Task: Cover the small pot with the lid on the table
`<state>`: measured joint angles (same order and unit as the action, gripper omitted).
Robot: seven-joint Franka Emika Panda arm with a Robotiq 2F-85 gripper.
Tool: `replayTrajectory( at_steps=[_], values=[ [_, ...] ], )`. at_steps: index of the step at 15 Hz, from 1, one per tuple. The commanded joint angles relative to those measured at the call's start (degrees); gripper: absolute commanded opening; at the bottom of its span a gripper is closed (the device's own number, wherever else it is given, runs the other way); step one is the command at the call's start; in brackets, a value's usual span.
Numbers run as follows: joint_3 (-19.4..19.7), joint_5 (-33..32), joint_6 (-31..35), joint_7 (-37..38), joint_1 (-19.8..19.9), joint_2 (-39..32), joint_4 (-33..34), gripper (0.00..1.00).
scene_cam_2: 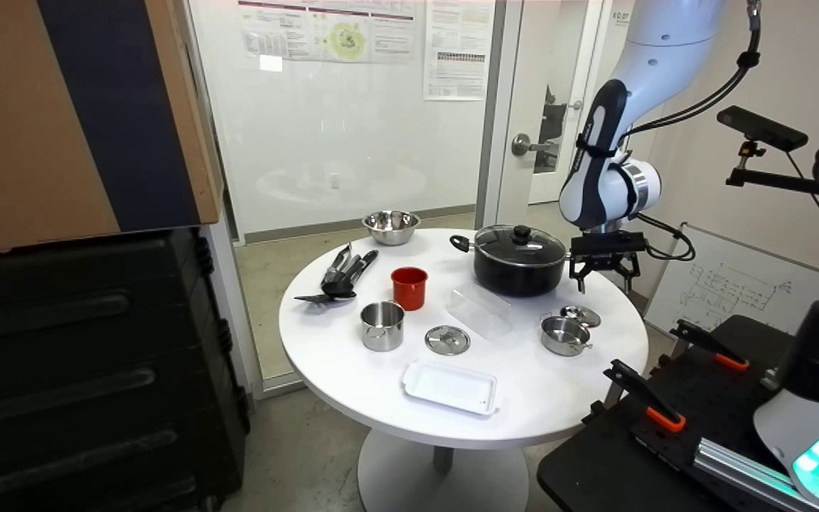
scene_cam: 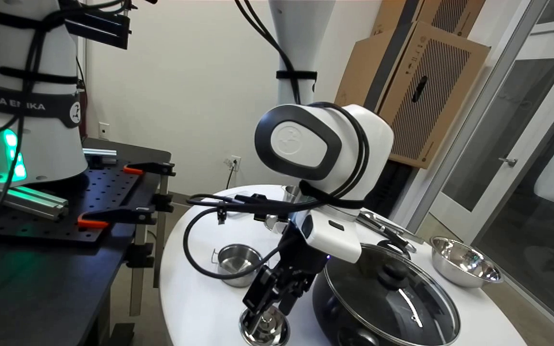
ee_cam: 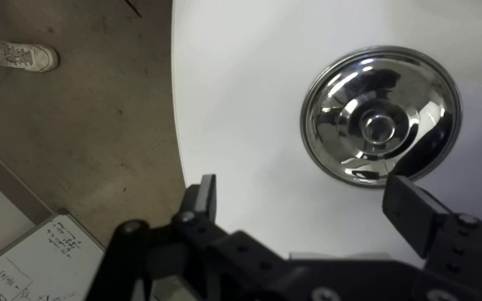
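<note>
Gripper [ee_cam: 301, 188] is nearest in the wrist view: fingers [ee_cam: 408, 215] spread wide, hanging above the white table [scene_cam_2: 537, 391]. Lid [ee_cam: 381, 117] lies flat on the table, its rim partly behind one finger there. Small pot [scene_cam_2: 564, 345] stands upright, open-topped, near the lid but apart from it. Black pot [scene_cam_2: 520, 277], glass lid [scene_cam_2: 498, 245] on, also near (second steel disc [scene_cam_2: 447, 340] sits farther off, by the steel cup [scene_cam_2: 382, 336]; red mug [scene_cam_2: 409, 290] just beside that).

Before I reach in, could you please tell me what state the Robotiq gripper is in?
Robotiq gripper: open, jaws wide apart, holding nothing.
</note>
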<state>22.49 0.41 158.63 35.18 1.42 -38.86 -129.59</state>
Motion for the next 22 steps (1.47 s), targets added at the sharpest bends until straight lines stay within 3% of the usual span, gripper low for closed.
replayTrajectory(
  at_steps=[1,9,13,14,22],
  values=[
    [0.55,1.21,-0.15,-0.89,-0.67,-0.28,0.29,1.0],
    [-1.12,1.76,3.83,-1.47,-0.66,-1.95,-1.62,1.0],
    [-1.16,4.0,13.53,-0.63,-2.21,-2.48,-4.38,1.0],
    [-0.94,4.3,8.64,-2.11,-1.88,-2.84,-2.26,1.0],
    [-2.37,6.17,10.53,-3.25,-0.8,-3.89,-1.89,1.0]
  ],
)
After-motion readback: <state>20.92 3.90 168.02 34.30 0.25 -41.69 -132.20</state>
